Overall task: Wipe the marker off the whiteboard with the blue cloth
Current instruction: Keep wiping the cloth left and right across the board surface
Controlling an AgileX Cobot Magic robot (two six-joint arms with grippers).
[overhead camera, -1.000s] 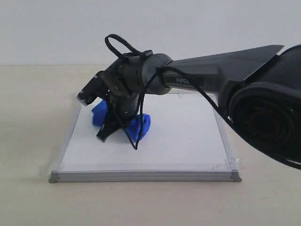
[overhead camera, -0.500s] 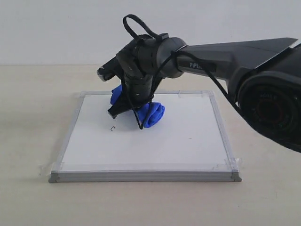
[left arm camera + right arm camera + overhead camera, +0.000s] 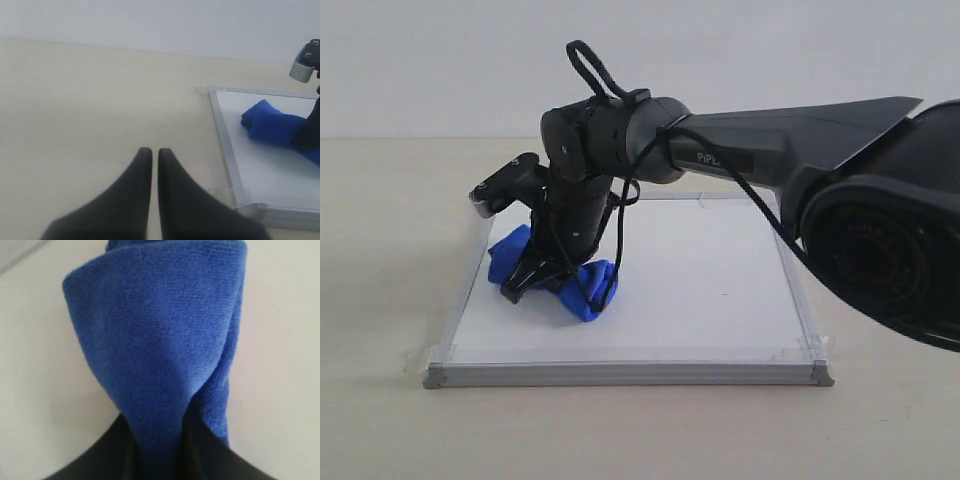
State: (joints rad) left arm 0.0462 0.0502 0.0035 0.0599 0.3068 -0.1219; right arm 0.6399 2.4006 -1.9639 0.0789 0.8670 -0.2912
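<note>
The whiteboard (image 3: 710, 290) lies flat, silver-framed, with taped corners. My right gripper (image 3: 548, 282) reaches across to its left half and is shut on the blue cloth (image 3: 592, 292), pressing it onto the board. The right wrist view shows the cloth (image 3: 160, 330) bunched between my right gripper's (image 3: 156, 427) dark fingers over the white surface (image 3: 280, 340). No red marker line shows in any view. My left gripper (image 3: 151, 150) is shut and empty, over the bare table beside the board's corner (image 3: 270, 170). From there the cloth (image 3: 272, 125) is visible.
The beige table (image 3: 380, 250) surrounds the board on all sides, with a pale wall (image 3: 440, 60) behind. The right arm's large dark body (image 3: 880, 250) fills the right side of the exterior view. A black cable loop (image 3: 588, 65) stands above its wrist.
The right gripper swept the cloth from the board's left to its back middle, then back to the front left, over a small mark that showed half a second ago.
</note>
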